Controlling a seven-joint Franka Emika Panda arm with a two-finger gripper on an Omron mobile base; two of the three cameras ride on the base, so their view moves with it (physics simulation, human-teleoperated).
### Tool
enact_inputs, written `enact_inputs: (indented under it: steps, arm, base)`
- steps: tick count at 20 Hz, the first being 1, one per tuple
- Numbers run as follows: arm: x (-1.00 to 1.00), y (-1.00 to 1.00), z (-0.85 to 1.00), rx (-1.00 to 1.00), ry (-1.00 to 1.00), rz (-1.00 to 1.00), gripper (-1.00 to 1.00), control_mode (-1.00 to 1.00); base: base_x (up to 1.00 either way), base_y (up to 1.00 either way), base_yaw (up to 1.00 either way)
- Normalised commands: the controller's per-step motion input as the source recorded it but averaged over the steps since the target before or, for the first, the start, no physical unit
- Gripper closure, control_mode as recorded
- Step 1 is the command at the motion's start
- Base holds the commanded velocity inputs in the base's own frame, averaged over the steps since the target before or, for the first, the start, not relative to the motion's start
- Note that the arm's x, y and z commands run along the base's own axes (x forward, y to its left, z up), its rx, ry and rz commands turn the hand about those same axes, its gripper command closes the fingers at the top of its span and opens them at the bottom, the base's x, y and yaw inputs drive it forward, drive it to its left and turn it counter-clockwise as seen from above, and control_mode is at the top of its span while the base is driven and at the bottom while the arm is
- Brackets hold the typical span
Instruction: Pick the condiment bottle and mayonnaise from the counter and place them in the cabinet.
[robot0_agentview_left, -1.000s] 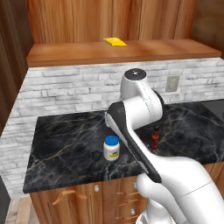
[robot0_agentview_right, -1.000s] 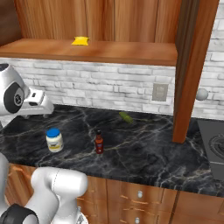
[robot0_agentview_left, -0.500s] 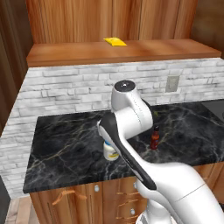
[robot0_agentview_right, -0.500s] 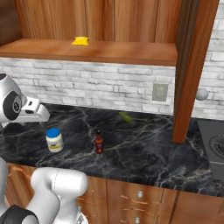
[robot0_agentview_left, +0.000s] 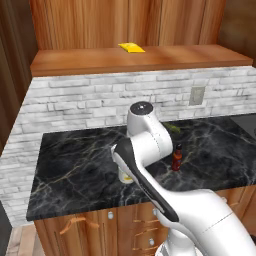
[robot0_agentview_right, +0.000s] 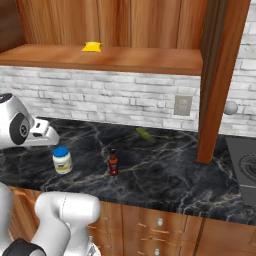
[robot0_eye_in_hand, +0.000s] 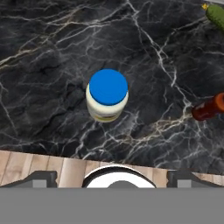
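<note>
Table (robot0_agentview_right: 165, 175) of black marble carries both task items, which I see standing upright and apart. Cabinet (robot0_agentview_right: 115, 59) shelf above holds a yellow object (robot0_agentview_right: 92, 47). Mayonnaise (robot0_eye_in_hand: 107, 95) sits directly below my hand camera, near the table's front edge; condiment bottle (robot0_agentview_right: 113, 162) stands to its right. Jaws spread fully wide, gripping nothing, above the jar.

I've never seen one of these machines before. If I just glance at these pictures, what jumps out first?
Probably the big white robot arm bending over the black marble counter with pale veins. Next, the squat white jar with a round blue lid, standing upright right under the hand camera, with a slim dark red bottle with a black cap standing apart beside it. A small yellow object lies on the reddish-brown wooden shelf above.
</note>
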Motion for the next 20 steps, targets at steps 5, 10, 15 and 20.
enact_inputs:
  steps: [5,10,15,20]
  arm:
    - [0.05,0.0,-0.26,0.01,0.0,0.07,-1.0,-1.0]
    - [0.08,-0.02,-0.22,0.02,0.0,0.08,-1.0,-1.0]
    - [0.13,-0.02,-0.08,0.01,0.0,0.02,-1.0,-1.0]
    - [0.2,-0.06,-0.01,0.02,0.0,0.0,-1.0,-1.0]
  base:
    - [0.0,0.0,0.0]
    - [0.0,0.0,0.0]
    - [0.0,0.0,0.0]
    - [0.0,0.0,0.0]
